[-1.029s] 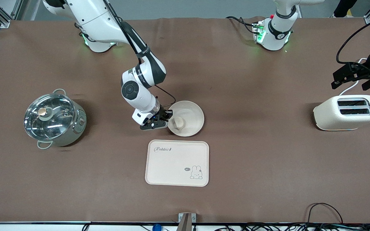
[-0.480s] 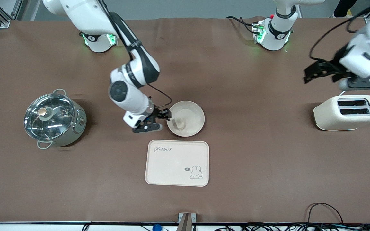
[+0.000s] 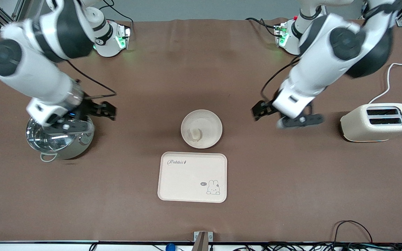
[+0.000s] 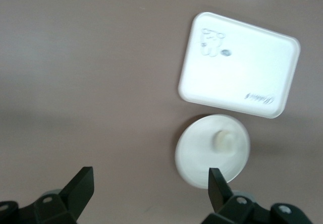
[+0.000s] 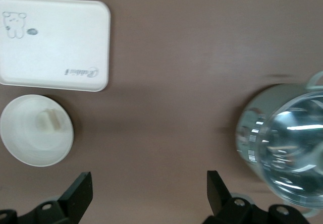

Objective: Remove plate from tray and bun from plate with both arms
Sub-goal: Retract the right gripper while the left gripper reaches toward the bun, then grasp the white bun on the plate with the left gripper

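The round cream plate (image 3: 206, 122) sits mid-table, just farther from the front camera than the tray. The small pale bun (image 3: 196, 134) lies on it, free of both grippers. My right gripper (image 3: 104, 111) is open and empty in the air, over the table next to the pot. My left gripper (image 3: 261, 111) is open and empty in the air, over bare table between the plate and the toaster. The left wrist view shows its open gripper (image 4: 150, 183), the plate (image 4: 199, 156) and the bun (image 4: 223, 140). The right wrist view shows its open gripper (image 5: 149, 186), the plate (image 5: 25, 138) and the bun (image 5: 48, 119).
A rectangular cream tray with a rabbit drawing (image 3: 192, 177) lies nearer the front camera than the plate. A steel pot with a glass lid (image 3: 59, 137) stands toward the right arm's end. A cream toaster (image 3: 377, 122) stands toward the left arm's end.
My right gripper has pulled away from the plate and risen toward the pot. My left arm has swung from over the toaster toward the middle. The bun stays on the plate.
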Tool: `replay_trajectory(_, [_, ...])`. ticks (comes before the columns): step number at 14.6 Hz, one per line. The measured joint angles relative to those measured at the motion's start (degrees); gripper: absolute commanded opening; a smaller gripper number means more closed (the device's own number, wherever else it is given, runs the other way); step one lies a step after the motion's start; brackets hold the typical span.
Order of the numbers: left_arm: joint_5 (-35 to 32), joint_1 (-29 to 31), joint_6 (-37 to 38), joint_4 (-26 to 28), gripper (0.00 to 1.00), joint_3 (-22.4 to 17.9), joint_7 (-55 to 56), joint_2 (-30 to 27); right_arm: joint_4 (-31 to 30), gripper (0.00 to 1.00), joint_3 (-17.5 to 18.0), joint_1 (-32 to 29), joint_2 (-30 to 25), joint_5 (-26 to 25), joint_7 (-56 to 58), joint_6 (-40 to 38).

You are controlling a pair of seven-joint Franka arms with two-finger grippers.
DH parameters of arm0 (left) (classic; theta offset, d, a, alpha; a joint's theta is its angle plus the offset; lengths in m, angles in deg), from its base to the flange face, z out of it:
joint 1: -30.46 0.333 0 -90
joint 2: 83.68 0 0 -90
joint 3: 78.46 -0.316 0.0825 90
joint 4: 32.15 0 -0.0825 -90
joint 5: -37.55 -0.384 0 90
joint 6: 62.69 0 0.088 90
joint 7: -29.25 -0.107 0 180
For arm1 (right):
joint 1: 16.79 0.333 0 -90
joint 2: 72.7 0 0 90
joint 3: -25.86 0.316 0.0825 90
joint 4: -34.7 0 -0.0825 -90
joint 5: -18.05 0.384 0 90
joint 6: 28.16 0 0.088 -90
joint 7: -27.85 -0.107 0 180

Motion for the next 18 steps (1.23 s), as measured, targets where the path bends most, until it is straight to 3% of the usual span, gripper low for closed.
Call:
replay_trajectory(5, [-16.13,-11.01,-19.92,-0.13,1.0,0.3,19.23,16.84,0.55,1.0,-8.92,-0.12,-3.21,-0.32,8.11,-3.09])
replay_trajectory(8, [-17.52,-14.47,-25.92,-1.81,1.0,0.29,23.62,23.79,1.2,1.0,-11.27,-0.14,-3.89,-0.33,9.72,-3.41])
replay_trajectory(12, [-17.8,-19.21,-32.68,-3.25,1.0,-0.86,31.59,29.08,5.35,1.0,-11.26,-0.57,-3.99,-0.34,9.77,-8.36])
replay_trajectory(14, [-17.8,-22.07,-36.08,-3.36,1.0,-3.19,33.68,31.07,6.02,1.0,-8.74,-3.74,-4.1,-0.35,10.2,-8.89])
replay_trajectory(16, [-17.8,-25.51,-38.39,-3.51,0.93,-6.91,35.58,32.78,6.12,1.0,-2.42,-10.59,-4.61,-0.66,10.77,-9.52])
replay_trajectory(18, [-17.8,-27.39,-39.47,-3.84,0.63,-8.8,37.0,33.93,6.05,1.0,2.51,-16.15,-5.56,-1.5,10.92,-11.77])
